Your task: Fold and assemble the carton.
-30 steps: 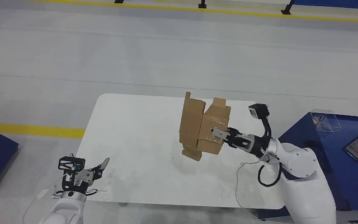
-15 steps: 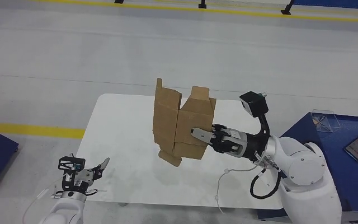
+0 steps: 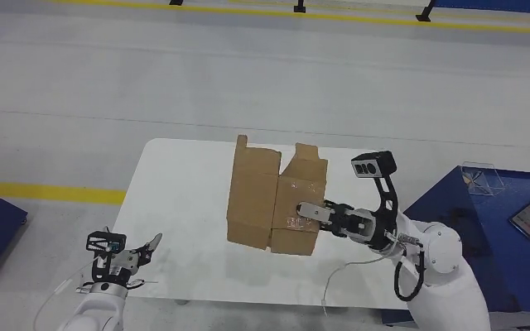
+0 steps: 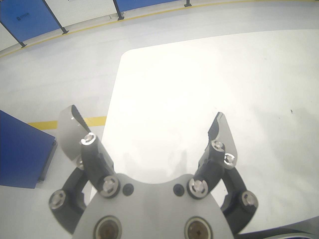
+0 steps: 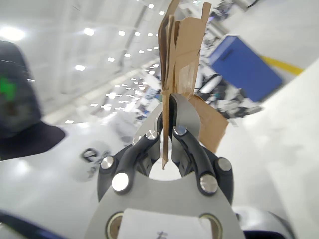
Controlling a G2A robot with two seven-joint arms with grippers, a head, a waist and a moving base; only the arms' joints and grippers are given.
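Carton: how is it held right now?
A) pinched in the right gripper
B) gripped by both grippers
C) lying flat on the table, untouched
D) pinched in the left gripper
A: in the right wrist view the right gripper is shut on an edge of the carton, while the left gripper is open with nothing in it, at the table corner away from the carton.

White desk [image 3: 182, 207], rounded corners, stands on a pale grey floor [image 3: 248, 74] marked with yellow lines. One tiny dark speck [image 4: 291, 111] on the top, toward the right side. Brown carton [image 3: 273, 207] is over the middle-right of the desk; cannot tell whether its lower edge touches the top.
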